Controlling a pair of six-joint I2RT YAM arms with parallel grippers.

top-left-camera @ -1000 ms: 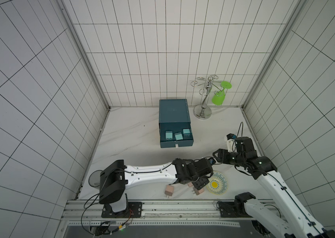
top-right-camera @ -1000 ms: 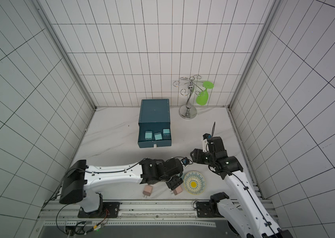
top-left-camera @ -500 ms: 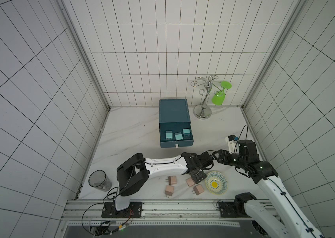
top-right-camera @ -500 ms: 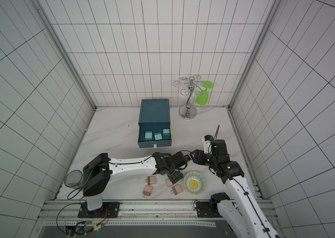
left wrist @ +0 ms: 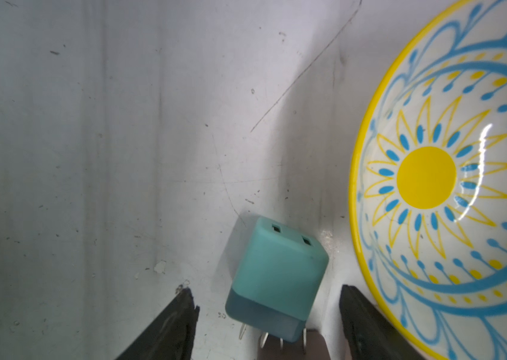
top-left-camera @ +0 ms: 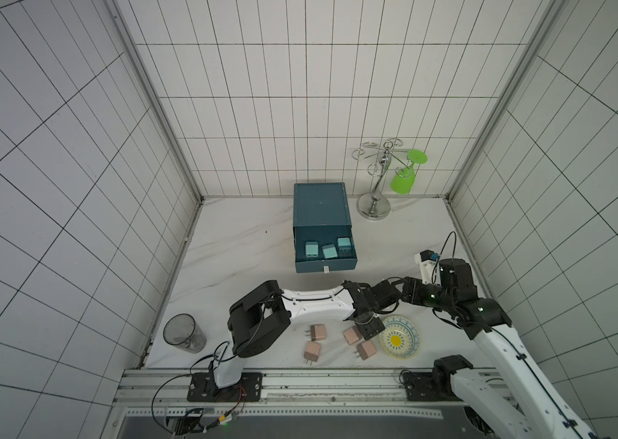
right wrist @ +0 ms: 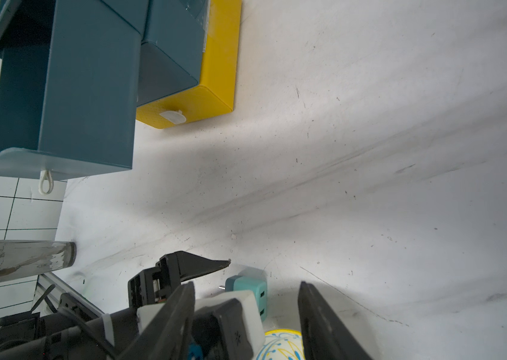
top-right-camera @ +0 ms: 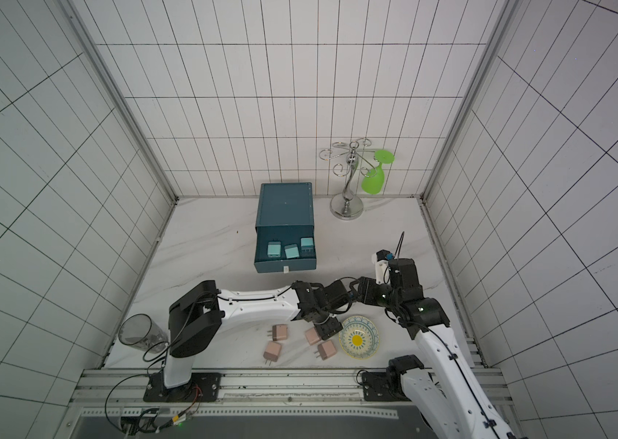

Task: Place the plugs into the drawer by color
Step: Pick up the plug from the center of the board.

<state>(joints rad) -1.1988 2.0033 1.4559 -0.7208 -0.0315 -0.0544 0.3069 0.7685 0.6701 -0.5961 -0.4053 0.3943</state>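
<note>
Teal plug lies on surface just beside dish, betw. left gripper jaws, which stand wide and not touching it; centre over it, go lower, squeeze flat sides, avoid dish rim; right gripper jaws apart, empty; 3 other teal plugs lie in drawer.

In both top views we cannot see the pale teal cube-shaped plug between the left hand's fingers: the left arm covers it. From the right hand's camera, the left hand's white casing hides about half of it. Beside the left hand, the yellow-and-blue patterned dish runs off our picture's edge.
</note>
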